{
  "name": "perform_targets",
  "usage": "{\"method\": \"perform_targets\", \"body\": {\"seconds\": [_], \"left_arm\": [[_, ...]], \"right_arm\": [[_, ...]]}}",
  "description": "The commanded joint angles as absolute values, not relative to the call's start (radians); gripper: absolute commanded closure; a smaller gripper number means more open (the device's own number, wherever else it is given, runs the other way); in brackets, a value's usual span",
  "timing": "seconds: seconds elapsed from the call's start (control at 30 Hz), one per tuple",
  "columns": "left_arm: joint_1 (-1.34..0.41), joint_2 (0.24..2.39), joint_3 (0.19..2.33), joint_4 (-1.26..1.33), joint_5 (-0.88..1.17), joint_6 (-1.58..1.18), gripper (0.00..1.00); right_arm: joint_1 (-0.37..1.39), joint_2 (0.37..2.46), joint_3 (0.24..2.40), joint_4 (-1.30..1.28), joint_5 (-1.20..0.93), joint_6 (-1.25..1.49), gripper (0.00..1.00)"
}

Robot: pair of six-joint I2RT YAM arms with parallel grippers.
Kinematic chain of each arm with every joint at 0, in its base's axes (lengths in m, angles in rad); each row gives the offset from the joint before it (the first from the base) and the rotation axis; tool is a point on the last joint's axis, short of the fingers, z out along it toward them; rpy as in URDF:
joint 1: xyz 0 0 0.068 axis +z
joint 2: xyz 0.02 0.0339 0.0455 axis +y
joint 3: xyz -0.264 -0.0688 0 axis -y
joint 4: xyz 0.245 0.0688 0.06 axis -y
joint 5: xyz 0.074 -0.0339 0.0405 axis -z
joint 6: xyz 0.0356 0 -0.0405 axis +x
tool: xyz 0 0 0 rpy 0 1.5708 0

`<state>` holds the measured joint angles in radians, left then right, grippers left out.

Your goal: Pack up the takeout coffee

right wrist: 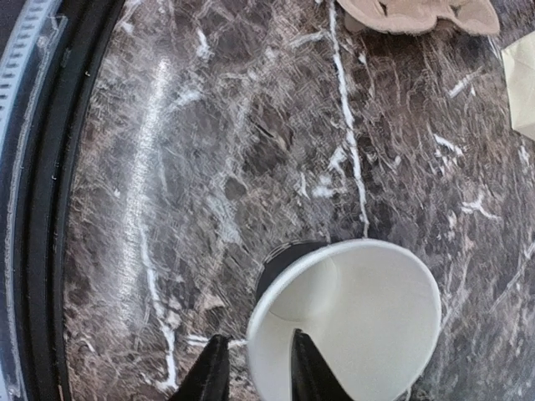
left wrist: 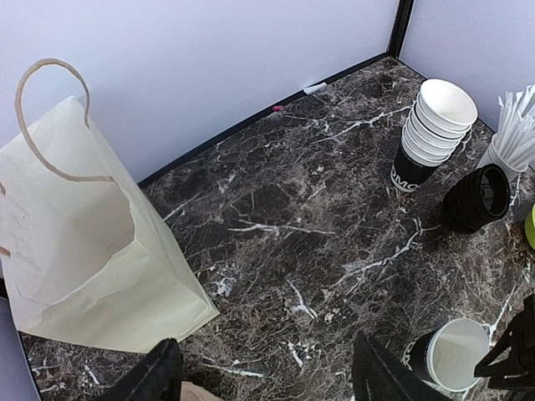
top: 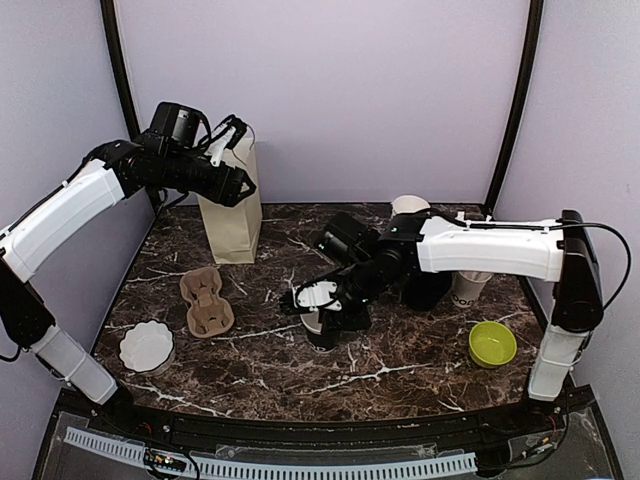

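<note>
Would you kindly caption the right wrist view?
Right gripper straddles the rim of a lidless black-banded white paper cup on the marble table.

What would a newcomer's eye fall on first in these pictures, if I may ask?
Probably the right arm's fingers straddling the rim of a lidless paper cup in the middle of the dark marble table. After that, the tall paper bag standing open at the back left, and the bright green bowl near the front right.
</note>
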<state>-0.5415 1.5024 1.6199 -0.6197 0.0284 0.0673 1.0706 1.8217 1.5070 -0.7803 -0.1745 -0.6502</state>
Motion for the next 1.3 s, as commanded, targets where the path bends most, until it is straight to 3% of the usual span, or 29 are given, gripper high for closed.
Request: {"method": "perform_targets", "body": {"seconds": [0.0,0.2,0.6,0.77,1.27], "left_arm": [[-0.543,1.462,1.609,-0.608,0.070,0.072,0.28],[-0.544,1.455,1.609,-0.604,0.137,0.084,0.28],[-0.545,1.471,1.623,-0.595,0.228,0.116,0.30],[-0.545,1.499,1.630,-0.594,0.239,0.115,0.30],[-0.545,1.493,1.610,-0.590,0.242,0.107,0.30]], "right_arm": [[1.076,1.807,1.630,-0.922,-0.327,-0.677,0.67],[0.960,1.749,1.708,-1.020,-0.414,-0.690,0.70],[0.682,1.505,1.378,-1.008,-0.126,-0.771,0.83],[0.587,1.486,1.352,-0.995,-0.074,-0.763,0.85],[0.528,1.620,1.394,-0.855,0.168,-0.641,0.76]]}}
